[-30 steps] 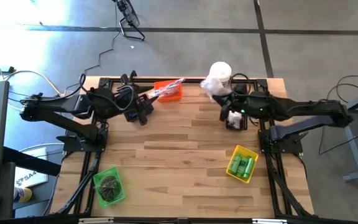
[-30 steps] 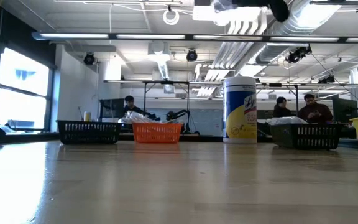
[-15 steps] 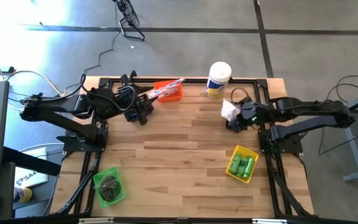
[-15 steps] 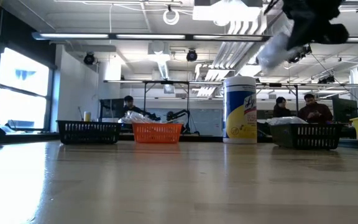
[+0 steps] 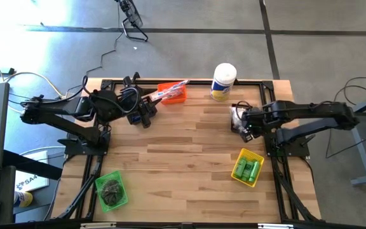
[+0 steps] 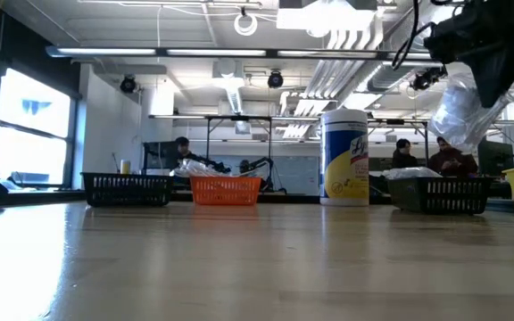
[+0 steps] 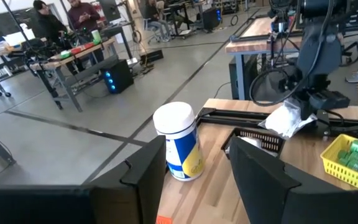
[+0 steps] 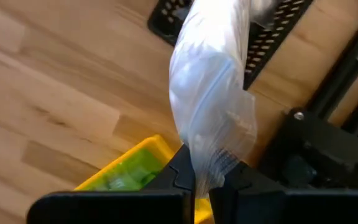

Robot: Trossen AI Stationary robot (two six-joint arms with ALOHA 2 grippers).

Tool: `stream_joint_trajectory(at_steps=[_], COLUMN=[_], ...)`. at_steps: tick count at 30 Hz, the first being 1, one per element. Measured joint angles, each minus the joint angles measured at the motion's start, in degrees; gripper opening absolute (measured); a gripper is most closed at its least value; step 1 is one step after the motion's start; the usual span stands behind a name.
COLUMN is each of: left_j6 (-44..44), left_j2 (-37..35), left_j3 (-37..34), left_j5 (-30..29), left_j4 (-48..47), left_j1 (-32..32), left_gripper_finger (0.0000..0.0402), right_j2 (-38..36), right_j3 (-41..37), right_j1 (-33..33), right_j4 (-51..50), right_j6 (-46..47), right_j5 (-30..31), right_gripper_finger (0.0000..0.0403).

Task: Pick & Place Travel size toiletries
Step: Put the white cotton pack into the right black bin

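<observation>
My right gripper is shut on a clear bag of white puffs and hangs high over the table's right side, above a black bin and close to the yellow bin of green mini bottles. The low view shows the bag dangling under that gripper. My left gripper is open and waits beside the orange bin, which holds clear-wrapped slim packets. A dark round bundle lies in the green bin. My right gripper pinches the bag by one bunched end between its two fingers, coming from above and pointing down. The bag is lifted clear of the table and hangs below the fingers, slanting a little; how many layers are caught I cannot tell.
A tall white canister with a yellow label stands at the far edge, left of the right arm. A second black bin sits at the far edge. Bare wood lies across the table's middle. People sit at desks beyond the table.
My right gripper has carried the bag from beside the white canister toward the table's near and right side and has come lower. The bag, first bunched high by the canister top, now hangs down under the fingers. The left arm has kept still.
</observation>
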Motion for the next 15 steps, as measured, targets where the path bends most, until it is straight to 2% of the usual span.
stream_joint_trajectory(at_steps=[15], left_j6=[-3.18], left_j2=[0.04], left_j3=[-0.02], left_j5=[-0.11], left_j4=[-3.76], left_j1=[0.00], left_gripper_finger=[0.0172], right_j2=[15.04], right_j3=[0.00], right_j1=[-7.18], right_j4=[-0.47], right_j6=[3.12], right_j5=[5.13], right_gripper_finger=[0.0013])
